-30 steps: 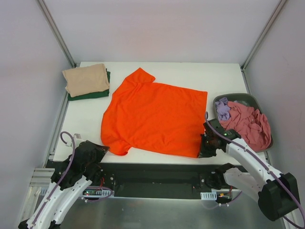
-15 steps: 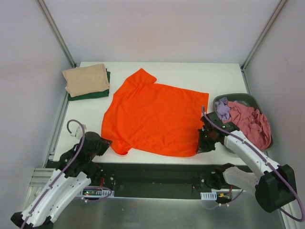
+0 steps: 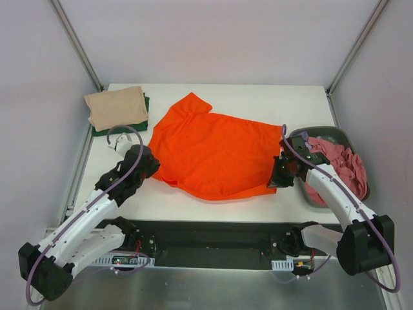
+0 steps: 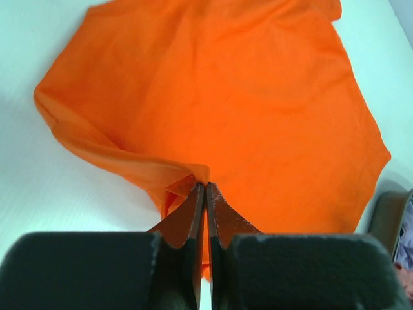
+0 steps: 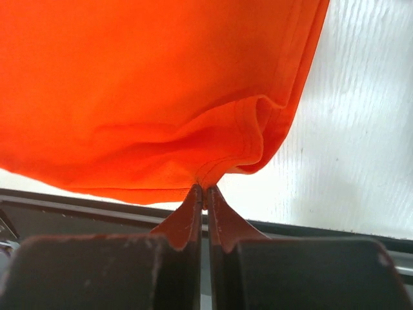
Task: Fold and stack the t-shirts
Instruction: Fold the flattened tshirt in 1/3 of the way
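Note:
The orange t-shirt (image 3: 216, 152) lies spread mid-table, its near edge lifted and doubled back. My left gripper (image 3: 150, 166) is shut on the shirt's near-left sleeve; in the left wrist view the pinched cloth (image 4: 193, 173) bunches at the gripper (image 4: 206, 186). My right gripper (image 3: 279, 177) is shut on the near-right hem corner; the right wrist view shows the stitched hem (image 5: 239, 148) hanging from the gripper (image 5: 206, 188). A folded beige shirt (image 3: 117, 106) lies on a folded dark green one (image 3: 122, 129) at the far left. Pink (image 3: 337, 166) and lilac (image 3: 301, 147) shirts lie crumpled in the basket.
The dark grey oval basket (image 3: 330, 133) stands at the table's right edge, close behind my right arm. The black front rail (image 3: 213, 232) runs along the near table edge. White walls and metal posts enclose the back and sides.
Both grippers have moved away from the near edge toward the table's middle, drawing the orange shirt's near edge up and back. The left arm has reached in from the near-left corner and closed on the sleeve.

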